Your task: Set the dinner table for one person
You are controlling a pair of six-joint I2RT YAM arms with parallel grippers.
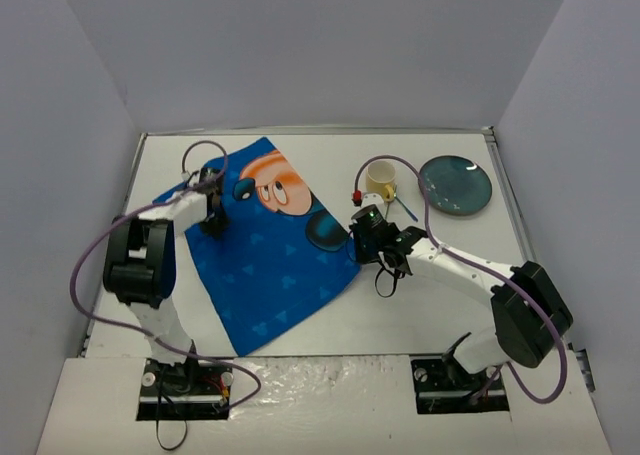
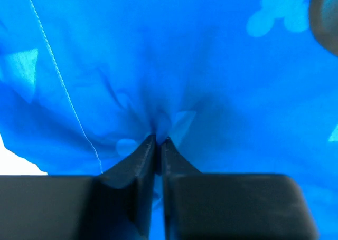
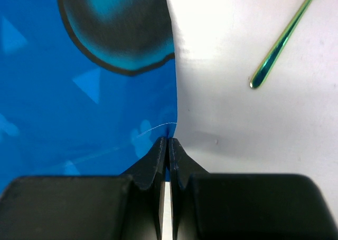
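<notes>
A blue cartoon-printed placemat (image 1: 265, 275) lies askew on the left half of the white dinner table (image 1: 430, 295). My left gripper (image 1: 213, 223) is at the mat's left edge, shut on a pinched fold of the blue cloth (image 2: 211, 66). In the left wrist view the left gripper (image 2: 158, 141) has its jaws pressed together with cloth puckered at the tips. My right gripper (image 1: 356, 241) is shut on the mat's right edge. In the right wrist view the right gripper (image 3: 168, 141) holds the placemat (image 3: 63, 108) where it meets bare table (image 3: 237, 118).
A cream cup (image 1: 381, 182) and a dark teal plate (image 1: 455, 185) stand at the back right. A thin green-blue utensil (image 1: 405, 208) lies beside the cup; its handle (image 3: 282, 39) shows in the right wrist view. White walls enclose the table.
</notes>
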